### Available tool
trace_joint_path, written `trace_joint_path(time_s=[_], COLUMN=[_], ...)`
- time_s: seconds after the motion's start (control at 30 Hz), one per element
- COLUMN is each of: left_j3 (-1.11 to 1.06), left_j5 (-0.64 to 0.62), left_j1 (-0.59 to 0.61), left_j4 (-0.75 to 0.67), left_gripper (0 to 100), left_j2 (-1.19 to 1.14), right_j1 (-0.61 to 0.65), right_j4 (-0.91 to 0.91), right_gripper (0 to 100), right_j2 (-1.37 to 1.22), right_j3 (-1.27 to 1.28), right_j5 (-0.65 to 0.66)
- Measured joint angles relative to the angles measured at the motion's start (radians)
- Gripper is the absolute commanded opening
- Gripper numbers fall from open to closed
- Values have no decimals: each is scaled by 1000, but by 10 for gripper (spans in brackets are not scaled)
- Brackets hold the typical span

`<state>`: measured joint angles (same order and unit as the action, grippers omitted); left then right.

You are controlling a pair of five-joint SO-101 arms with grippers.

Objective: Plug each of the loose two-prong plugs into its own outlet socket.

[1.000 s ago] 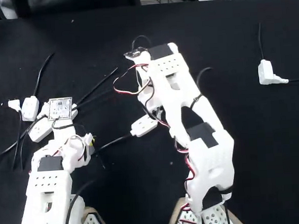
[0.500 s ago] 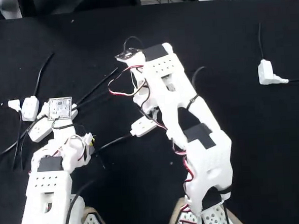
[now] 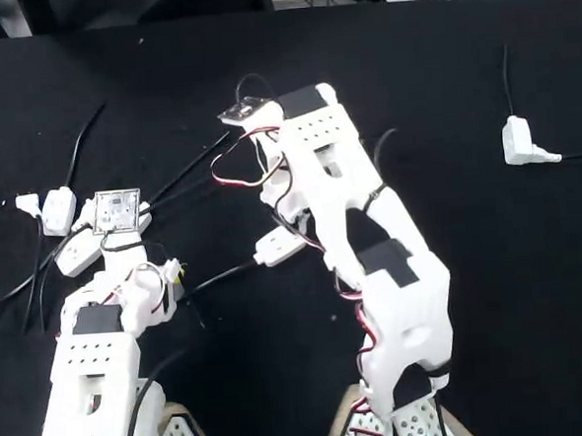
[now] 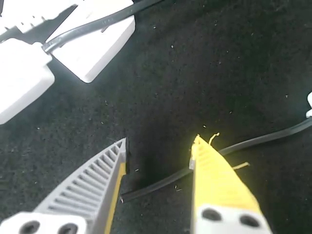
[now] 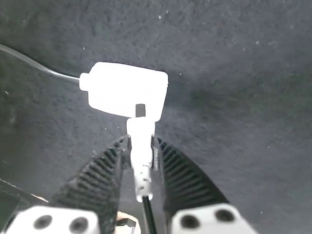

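- Black table — one outlet socket with a plug in it lies at its right side, well apart from both arms.
- Left gripper is half open over a black cable.
- Right gripper pinches a white plug — its nose touches an outlet socket.

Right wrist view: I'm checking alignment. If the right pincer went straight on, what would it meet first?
The white outlet socket, dead ahead. The plug clamped in the right pincer seems to touch its face, though depth is unclear.
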<state>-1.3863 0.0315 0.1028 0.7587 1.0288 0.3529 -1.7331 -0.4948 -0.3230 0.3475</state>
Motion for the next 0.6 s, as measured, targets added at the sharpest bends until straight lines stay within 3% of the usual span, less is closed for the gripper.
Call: trace_joint_path(time_s=[0.6], left_j3=[0], left_j5=[0], left_j1=[0], left_j4=[0], left_gripper=[220], left_j2=[0], right_j1=[0], right_j4=[0], right_gripper=[10], right_j2=[-41], right_j3=[-60], right_j5=[0])
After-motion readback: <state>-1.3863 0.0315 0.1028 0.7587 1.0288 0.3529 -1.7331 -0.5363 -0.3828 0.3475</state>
